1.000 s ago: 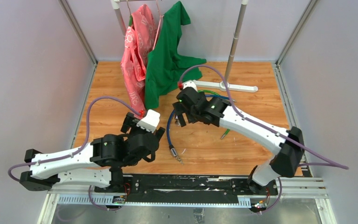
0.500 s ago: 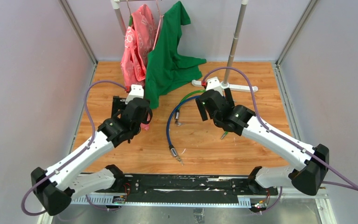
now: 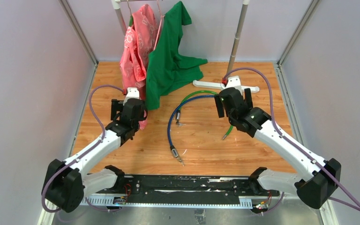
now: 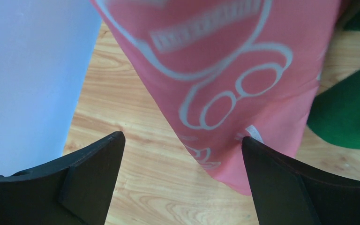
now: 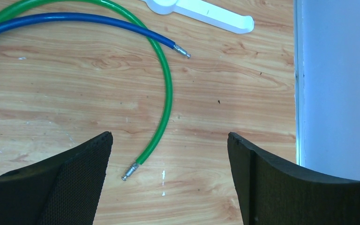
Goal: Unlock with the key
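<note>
Two cable locks lay on the table: blue cable (image 3: 169,123), green cable (image 5: 165,101). Right gripper (image 5: 168,180) spread wide, empty, above the green cable's free end. Left gripper (image 4: 183,180) spread wide, empty, at the pink cloth (image 4: 243,84). Key possibly the small metal piece (image 3: 181,160) beside blue's end; unclear. Step: drawing both arms back, the unlocking done.
</note>
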{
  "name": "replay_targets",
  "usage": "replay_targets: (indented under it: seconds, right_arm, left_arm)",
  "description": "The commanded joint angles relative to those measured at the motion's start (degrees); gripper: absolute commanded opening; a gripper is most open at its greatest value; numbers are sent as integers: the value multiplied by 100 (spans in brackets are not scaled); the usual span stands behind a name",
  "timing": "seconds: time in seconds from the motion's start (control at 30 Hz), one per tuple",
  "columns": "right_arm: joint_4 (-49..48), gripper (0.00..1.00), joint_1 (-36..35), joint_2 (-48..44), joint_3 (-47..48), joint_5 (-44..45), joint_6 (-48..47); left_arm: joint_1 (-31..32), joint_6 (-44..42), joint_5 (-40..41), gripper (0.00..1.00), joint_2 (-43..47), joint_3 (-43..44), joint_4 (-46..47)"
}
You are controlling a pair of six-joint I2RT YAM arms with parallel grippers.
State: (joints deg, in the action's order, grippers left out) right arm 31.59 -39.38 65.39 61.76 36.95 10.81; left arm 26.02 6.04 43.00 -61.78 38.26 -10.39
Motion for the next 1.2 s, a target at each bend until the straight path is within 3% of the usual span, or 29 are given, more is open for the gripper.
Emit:
replay_targets:
  seconds: [0.0, 0.17, 0.33, 0.6, 0.77, 0.87, 0.97, 1.07, 1.17]
  right_arm:
    - [-503, 94, 116, -216, -398, 85, -467]
    - [-968, 98, 245, -310, -812, 213, -775]
    - [-2067, 99, 641, -531, -1712, 147, -1362]
    - [-4184, 99, 1604, -1065, -3231, -800, -1841]
    - [-5931, 99, 1928, -1096, -4268, -1062, -2137]
    - [-6286, 99, 2169, -841, -4374, -1175, -1951]
    - [-6648, 98, 2361, -481, -4405, -1353, -1861]
    - [-7145, 97, 2522, -191, -4495, -1605, -1894]
    - [-7098, 97, 2625, -19, -4450, -1788, -2077]
  left_arm:
    - [-214, -262, 461, 100, -226, -504, 1621]
    - [-449, -50, 750, 100, -661, -791, 2326]
    - [-550, -243, 662, 98, -1069, -1112, 3405]
    - [-1065, -518, -500, 92, -1339, -1411, 4228]
    - [-1170, -1074, -893, 91, -1253, -1927, 5419]
    - [-1234, -1145, -1058, 91, -1440, -2163, 6061]
    - [-1365, -1119, -1398, 89, -1441, -2116, 5920]
    - [-1556, -1075, -1954, 88, -1327, -2466, 6419]
    - [-1667, -951, -2024, 91, -1548, -2728, 7022]
